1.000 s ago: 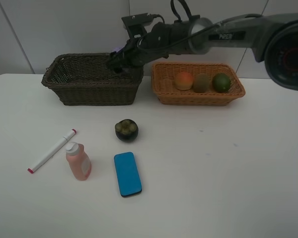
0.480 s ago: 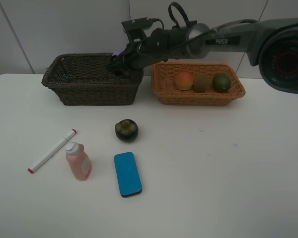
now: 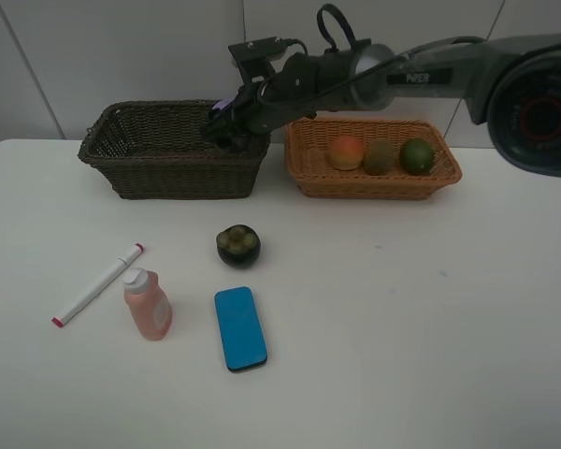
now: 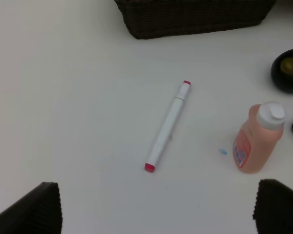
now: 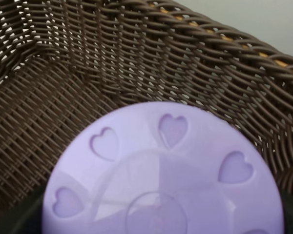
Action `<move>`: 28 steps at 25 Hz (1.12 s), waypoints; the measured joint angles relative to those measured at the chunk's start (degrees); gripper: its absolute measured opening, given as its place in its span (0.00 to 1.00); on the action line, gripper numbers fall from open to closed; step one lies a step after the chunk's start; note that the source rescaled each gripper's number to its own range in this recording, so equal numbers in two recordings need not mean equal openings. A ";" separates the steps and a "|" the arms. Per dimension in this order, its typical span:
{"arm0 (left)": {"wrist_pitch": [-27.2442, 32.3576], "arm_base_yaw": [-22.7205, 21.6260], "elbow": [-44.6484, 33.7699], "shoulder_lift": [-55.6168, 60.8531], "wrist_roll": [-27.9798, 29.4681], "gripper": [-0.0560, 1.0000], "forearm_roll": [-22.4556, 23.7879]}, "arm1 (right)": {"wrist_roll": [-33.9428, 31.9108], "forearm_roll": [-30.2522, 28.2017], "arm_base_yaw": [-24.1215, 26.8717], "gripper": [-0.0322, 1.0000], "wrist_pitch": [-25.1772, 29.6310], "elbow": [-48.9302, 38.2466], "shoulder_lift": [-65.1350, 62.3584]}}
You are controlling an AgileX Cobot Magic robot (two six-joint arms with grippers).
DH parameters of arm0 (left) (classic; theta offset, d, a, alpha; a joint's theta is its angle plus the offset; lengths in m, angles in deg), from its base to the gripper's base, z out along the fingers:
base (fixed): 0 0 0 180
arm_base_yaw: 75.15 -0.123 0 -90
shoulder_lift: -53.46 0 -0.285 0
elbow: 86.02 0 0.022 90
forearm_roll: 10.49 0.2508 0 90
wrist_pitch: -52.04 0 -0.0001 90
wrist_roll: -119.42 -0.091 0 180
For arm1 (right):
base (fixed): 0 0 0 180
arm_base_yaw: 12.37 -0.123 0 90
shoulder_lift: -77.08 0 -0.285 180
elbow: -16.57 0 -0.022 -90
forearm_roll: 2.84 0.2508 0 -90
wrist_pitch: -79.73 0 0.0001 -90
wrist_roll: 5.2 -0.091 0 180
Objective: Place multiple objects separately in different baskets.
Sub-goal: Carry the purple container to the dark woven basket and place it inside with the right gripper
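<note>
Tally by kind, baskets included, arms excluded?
baskets: 2 (dark brown basket, light orange basket)
fruit: 4 (mangosteen, orange-red fruit, kiwi, green fruit)
white marker: 1
pink bottle: 1
blue block: 1
purple-lidded tub: 1
Total: 10

You have a white table [image 3: 430,374] filling most of the high view, smooth and matte. Its far edge runs along the 12 o'clock side, with a rounded corner at about 10 o'clock. Behind that edge stands a pale grey wall [image 3: 122,47] of flat panels. One thin seam [image 3: 243,37] runs straight up near 12 o'clock, and a slanted seam [image 3: 28,82] shows toward 10 o'clock. Look toward 4 o'clock from the table's middle and you find a tiny dark speck [image 3: 379,247], then a second speck [image 3: 442,273] farther out the same way, apart from it. The left wrist view gives you one small blue fleck [image 4: 223,151] on the white surface.
</note>
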 joint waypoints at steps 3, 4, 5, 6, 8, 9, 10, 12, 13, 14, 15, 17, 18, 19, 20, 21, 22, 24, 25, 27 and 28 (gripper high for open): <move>0.00 0.00 0.00 0.00 0.00 1.00 0.00 | 0.00 0.00 0.00 0.52 -0.06 0.00 0.00; 0.00 0.00 0.00 0.00 0.00 1.00 0.00 | 0.00 0.00 0.00 0.53 -0.10 0.00 0.00; 0.00 0.00 0.00 0.00 0.00 1.00 0.00 | 0.00 0.00 0.00 0.60 -0.30 0.00 0.00; 0.00 0.00 0.00 0.00 0.00 1.00 0.00 | 0.00 0.00 0.00 0.71 -0.80 0.00 0.00; 0.00 0.00 0.00 0.00 0.00 1.00 0.00 | 0.00 0.00 0.00 0.89 -1.48 0.00 -0.11; 0.00 0.00 0.00 0.00 0.00 1.00 0.00 | 0.00 0.00 0.00 0.93 -1.70 0.00 -0.18; 0.00 0.00 0.00 0.00 0.00 1.00 0.00 | 0.00 0.00 0.00 0.96 -1.75 0.00 -0.18; 0.00 0.00 0.00 0.00 0.00 1.00 0.00 | 0.00 0.00 0.00 0.97 -1.83 0.00 -0.18; 0.00 0.00 0.00 0.00 0.00 1.00 0.00 | 0.00 0.00 0.00 0.99 -1.83 0.00 -0.18; 0.00 0.00 0.00 0.00 0.00 1.00 0.00 | 0.00 0.00 0.00 0.99 -1.83 0.00 -0.18; 0.00 0.00 0.00 0.00 0.00 1.00 0.00 | 0.00 0.00 0.00 0.99 -1.83 0.00 -0.18; 0.00 0.00 0.00 0.00 0.00 1.00 0.00 | 0.00 0.00 0.00 0.99 -1.83 0.00 -0.18; 0.00 0.00 0.00 0.00 0.00 1.00 0.00 | 0.00 0.06 0.00 0.99 -1.83 0.00 -0.18; 0.00 0.00 0.00 0.00 0.00 1.00 0.00 | 0.00 0.06 0.00 0.99 -1.83 0.00 -0.18; 0.00 0.00 0.00 0.00 0.00 1.00 0.00 | 0.00 0.06 0.00 0.99 -1.83 0.00 -0.18; 0.00 0.00 0.00 0.00 0.00 1.00 0.00 | 0.00 0.11 0.00 0.99 -1.83 0.00 -0.18; 0.00 0.00 0.00 0.00 0.00 1.00 0.00 | 0.00 0.13 0.00 0.99 -1.83 0.00 -0.18; 0.00 0.00 0.00 0.00 0.00 1.00 0.00 | 0.00 0.17 0.00 0.99 -1.83 0.00 -0.18; 0.00 0.00 0.00 0.00 0.00 1.00 0.00 | 0.00 0.17 0.00 0.99 -1.83 0.00 -0.18; 0.00 0.00 0.00 0.00 0.00 1.00 0.00 | 0.00 0.17 0.00 0.99 -1.83 0.00 -0.18; 0.00 0.00 0.00 0.00 0.00 1.00 0.00 | -0.05 0.17 0.00 0.99 -1.83 0.00 -0.18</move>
